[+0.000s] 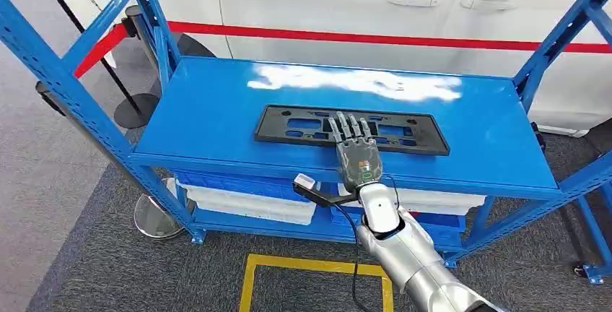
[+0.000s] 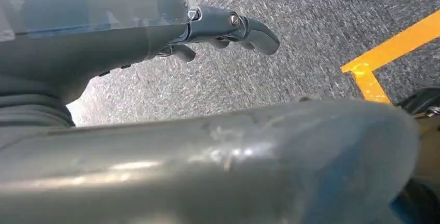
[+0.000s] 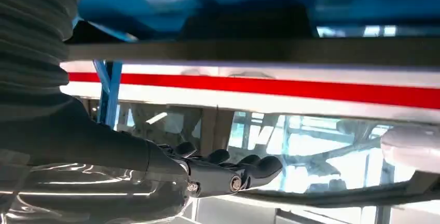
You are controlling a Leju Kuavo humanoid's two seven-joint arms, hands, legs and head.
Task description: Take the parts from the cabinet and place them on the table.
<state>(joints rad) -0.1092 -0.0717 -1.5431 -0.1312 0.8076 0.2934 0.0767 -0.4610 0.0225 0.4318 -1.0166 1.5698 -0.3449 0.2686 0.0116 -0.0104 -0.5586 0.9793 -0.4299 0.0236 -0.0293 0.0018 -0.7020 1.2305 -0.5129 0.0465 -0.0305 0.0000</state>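
Plate [image 1: 351, 130] under the right hand [image 1: 356, 149] on the blue shelf [image 1: 216, 120].
Right hand hovers palm down, fingers straight and apart, above the black plate's middle, gripping nothing. Left hand [image 2: 207, 29] hangs over grey carpet, fingers loosely curled, empty.

Head camera looks down on shelf [image 1: 216, 110] (wrist cameras close)
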